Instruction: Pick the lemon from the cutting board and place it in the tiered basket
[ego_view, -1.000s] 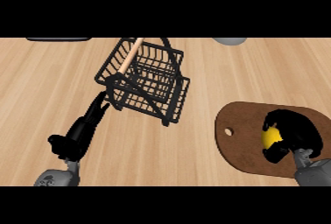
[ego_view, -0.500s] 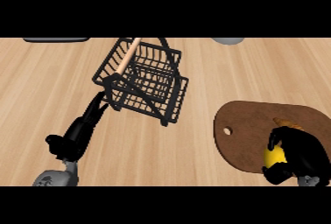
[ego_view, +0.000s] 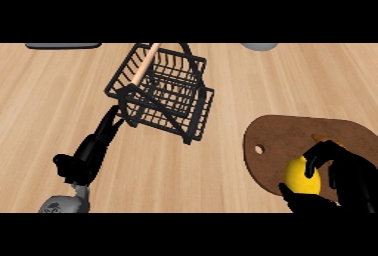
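Over the cutting board (ego_view: 280, 137), right hand (ego_view: 347, 175) fingers curl around the lemon (ego_view: 301, 175); left hand (ego_view: 88, 152) fingers straight

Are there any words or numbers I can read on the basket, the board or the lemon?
None: no words, numbers or signs show anywhere.
The tiered basket is bare black wire.
The cutting board is plain brown.
The lemon, held in the right hand, is plain yellow.
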